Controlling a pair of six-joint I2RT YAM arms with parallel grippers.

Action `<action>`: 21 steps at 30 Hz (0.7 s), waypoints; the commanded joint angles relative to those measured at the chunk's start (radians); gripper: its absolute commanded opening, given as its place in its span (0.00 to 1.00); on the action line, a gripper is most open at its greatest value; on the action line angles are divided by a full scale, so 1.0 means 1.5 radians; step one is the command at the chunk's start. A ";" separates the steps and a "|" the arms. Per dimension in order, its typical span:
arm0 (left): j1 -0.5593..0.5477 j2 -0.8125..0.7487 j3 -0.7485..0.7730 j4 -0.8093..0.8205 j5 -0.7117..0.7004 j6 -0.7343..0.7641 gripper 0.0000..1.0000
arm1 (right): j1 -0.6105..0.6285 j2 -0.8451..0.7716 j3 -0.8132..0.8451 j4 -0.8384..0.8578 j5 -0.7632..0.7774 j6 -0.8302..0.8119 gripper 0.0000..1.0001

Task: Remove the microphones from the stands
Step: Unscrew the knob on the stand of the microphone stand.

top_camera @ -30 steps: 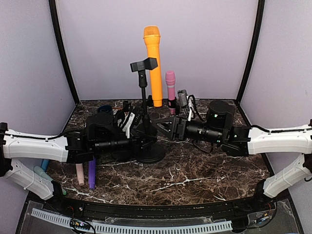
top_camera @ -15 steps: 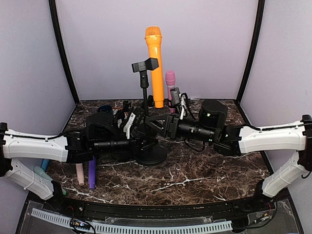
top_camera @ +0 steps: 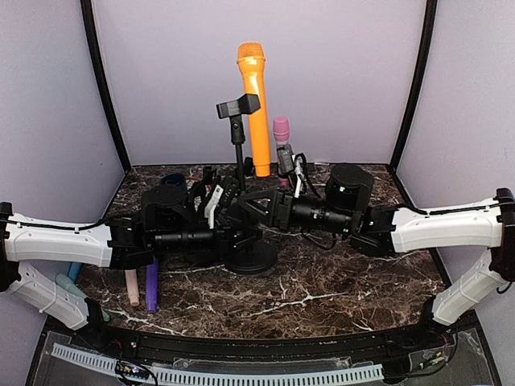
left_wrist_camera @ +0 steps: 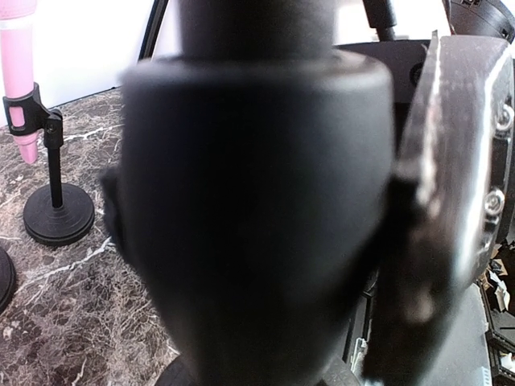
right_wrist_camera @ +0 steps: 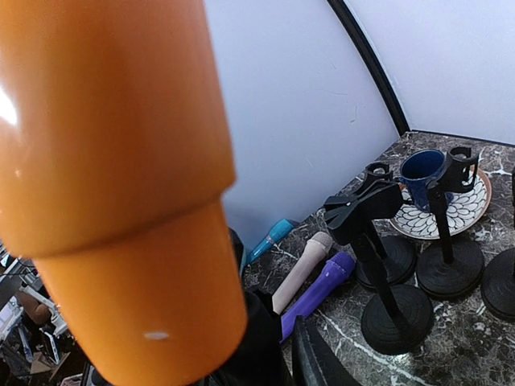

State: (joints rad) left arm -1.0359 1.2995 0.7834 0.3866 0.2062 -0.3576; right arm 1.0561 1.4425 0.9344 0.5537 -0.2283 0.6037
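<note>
As right hand (top_camera: pixel 269 182) grips, glossy orange microphone (top_camera: pixel 254 88), veined marble table (top_camera: pixel 322 289)

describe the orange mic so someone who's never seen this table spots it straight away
On the dark marble table, find the tall black stand at the middle. The orange microphone stands upright just right of that stand's clip, head up. It is the tallest mic and the only orange one; the pink microphone beside it is much shorter.

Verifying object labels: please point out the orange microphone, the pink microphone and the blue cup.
orange microphone (top_camera: pixel 258 141), top external view, lower body.
pink microphone (top_camera: pixel 281 129), top external view, head.
blue cup (right_wrist_camera: pixel 420 172), right wrist view, side wall.
</note>
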 commanded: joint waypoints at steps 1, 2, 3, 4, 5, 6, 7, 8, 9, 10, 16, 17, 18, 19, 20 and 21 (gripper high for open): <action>0.002 -0.023 0.029 0.079 0.020 -0.004 0.00 | 0.004 0.008 0.016 0.028 -0.011 0.001 0.37; 0.002 -0.024 0.027 0.079 0.018 -0.004 0.00 | 0.005 0.008 0.015 0.029 -0.009 0.001 0.36; 0.002 -0.025 0.026 0.079 0.018 -0.005 0.00 | 0.004 0.006 0.014 0.029 -0.007 0.001 0.35; 0.002 -0.026 0.024 0.079 0.018 -0.006 0.00 | 0.004 0.004 0.012 0.030 -0.005 0.000 0.34; 0.002 -0.026 0.023 0.079 0.018 -0.008 0.00 | 0.005 0.003 0.013 0.030 -0.002 0.000 0.31; 0.002 -0.026 0.023 0.079 0.019 -0.009 0.00 | 0.004 0.002 0.012 0.030 0.000 -0.002 0.28; 0.002 -0.025 0.022 0.079 0.018 -0.010 0.00 | 0.005 0.000 0.012 0.031 0.002 -0.003 0.24; 0.002 -0.024 0.022 0.079 0.019 -0.011 0.00 | 0.004 -0.002 0.011 0.034 0.006 -0.003 0.20; 0.002 -0.023 0.021 0.079 0.018 -0.013 0.00 | 0.004 -0.004 0.009 0.037 0.010 -0.003 0.17; 0.002 -0.023 0.019 0.078 0.015 -0.014 0.05 | 0.005 -0.007 0.008 0.041 0.014 -0.003 0.14; 0.002 -0.021 0.003 0.067 -0.014 -0.013 0.31 | 0.004 -0.022 0.003 0.050 0.034 -0.005 0.02; 0.002 -0.021 0.001 0.064 -0.015 -0.013 0.33 | 0.004 -0.024 0.002 0.052 0.039 -0.005 0.02; 0.002 -0.019 -0.003 0.062 -0.018 -0.015 0.37 | 0.004 -0.027 0.000 0.053 0.041 -0.006 0.02; 0.002 -0.018 -0.005 0.062 -0.019 -0.016 0.38 | 0.005 -0.030 0.000 0.053 0.045 -0.008 0.02; 0.002 -0.016 -0.009 0.061 -0.020 -0.018 0.38 | 0.005 -0.031 -0.001 0.054 0.048 -0.009 0.02; 0.002 -0.014 -0.012 0.062 -0.019 -0.019 0.38 | 0.005 -0.033 -0.002 0.054 0.050 -0.010 0.02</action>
State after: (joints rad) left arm -1.0321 1.2972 0.7826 0.4374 0.1940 -0.3946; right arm 1.0561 1.4467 0.9279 0.5262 -0.1848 0.5854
